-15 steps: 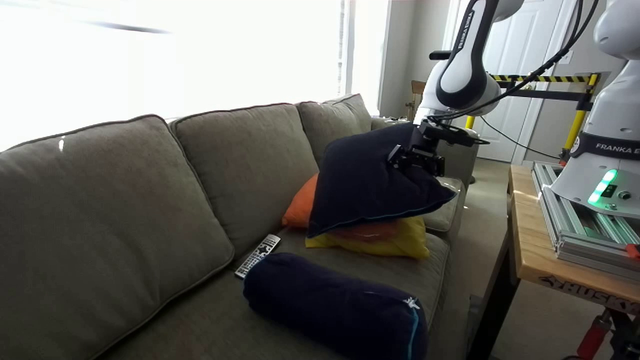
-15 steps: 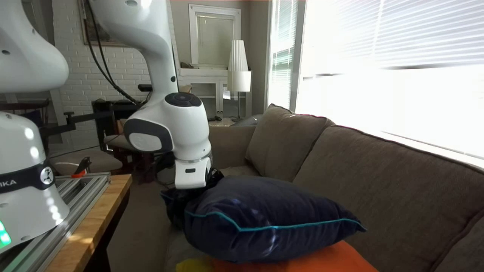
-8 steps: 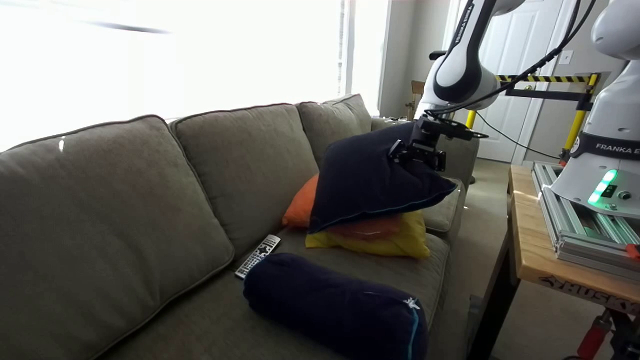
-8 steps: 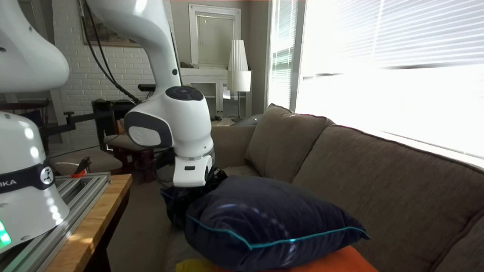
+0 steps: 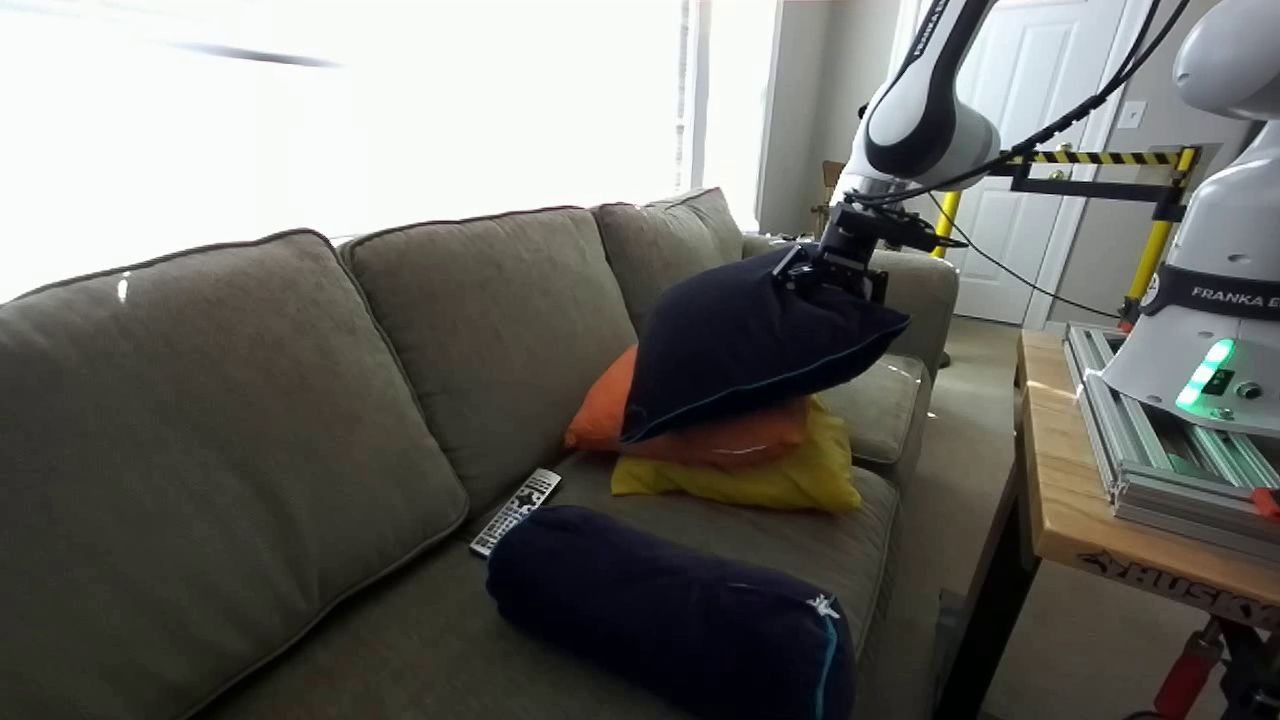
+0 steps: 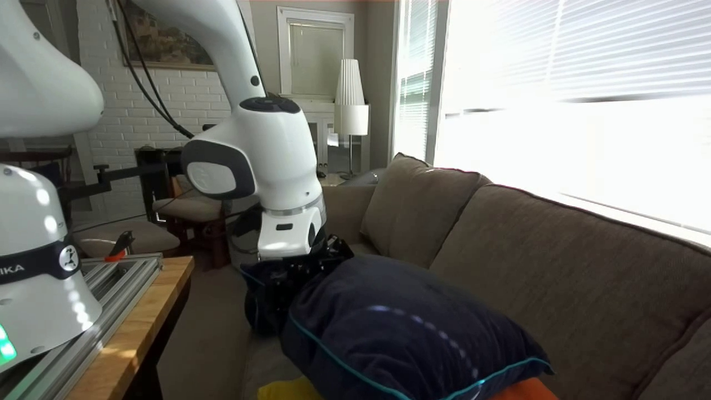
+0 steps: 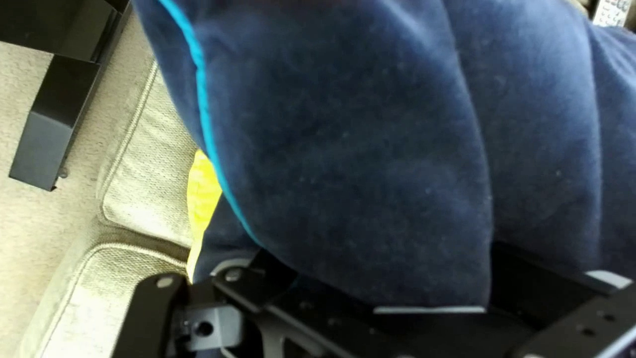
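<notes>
A navy pillow with teal piping [image 5: 740,345] hangs tilted from my gripper [image 5: 833,278], whose jaws stand wide with a bunched part of the cloth between them. In the wrist view the navy pillow [image 7: 343,149] fills most of the picture and hides the inner finger surfaces. Its lower side lies over an orange pillow [image 5: 602,405] and a yellow pillow [image 5: 745,482] on the sofa. Closer to that camera a navy bolster [image 5: 670,610] lies on the seat, beside a grey remote [image 5: 515,512].
The grey-brown sofa [image 5: 480,320] has tall back cushions behind the pillows. A wooden workbench [image 5: 1070,470] carrying the robot base stands across a strip of carpet. A white lamp [image 6: 351,105] and a sofa armrest [image 6: 341,214] are at the far end in an exterior view.
My gripper has risen with the navy pillow in it. The pillow's held end has come up and its near edge has lifted, baring more of the orange and yellow pillows.
</notes>
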`<state>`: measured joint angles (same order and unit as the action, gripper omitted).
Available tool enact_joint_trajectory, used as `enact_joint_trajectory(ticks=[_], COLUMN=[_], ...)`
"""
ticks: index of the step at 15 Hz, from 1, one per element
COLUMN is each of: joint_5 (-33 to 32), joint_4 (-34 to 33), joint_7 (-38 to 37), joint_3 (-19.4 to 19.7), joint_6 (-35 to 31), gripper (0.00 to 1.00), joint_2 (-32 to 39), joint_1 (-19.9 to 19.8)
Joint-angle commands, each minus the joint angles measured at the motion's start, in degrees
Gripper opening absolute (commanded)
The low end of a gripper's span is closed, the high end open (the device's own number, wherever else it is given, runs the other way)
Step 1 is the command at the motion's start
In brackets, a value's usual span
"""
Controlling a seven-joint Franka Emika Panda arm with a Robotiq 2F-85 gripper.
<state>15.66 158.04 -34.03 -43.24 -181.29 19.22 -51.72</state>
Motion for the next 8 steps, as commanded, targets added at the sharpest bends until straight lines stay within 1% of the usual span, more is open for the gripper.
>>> enact_joint_trajectory(ticks=[1, 4, 6, 7, 8], joint_5=[1.1, 0.9, 1.0, 0.9, 0.6], joint_4=[0.0, 0.0, -0.1, -0.4, -0.6], joint_7=[0.0, 0.1, 0.4, 0.8, 1.3], joint_3=[-5.2, -10.4, -15.0, -17.9, -20.0], joint_6=[1.2, 0.6, 0.1, -0.2, -0.5], gripper=[1.00, 1.00, 1.00, 1.00, 1.00], joint_2=[-5.0, -7.0, -7.7, -7.3, -6.7], joint_1=[-4.9, -9.5, -13.8, -16.4, -18.5])
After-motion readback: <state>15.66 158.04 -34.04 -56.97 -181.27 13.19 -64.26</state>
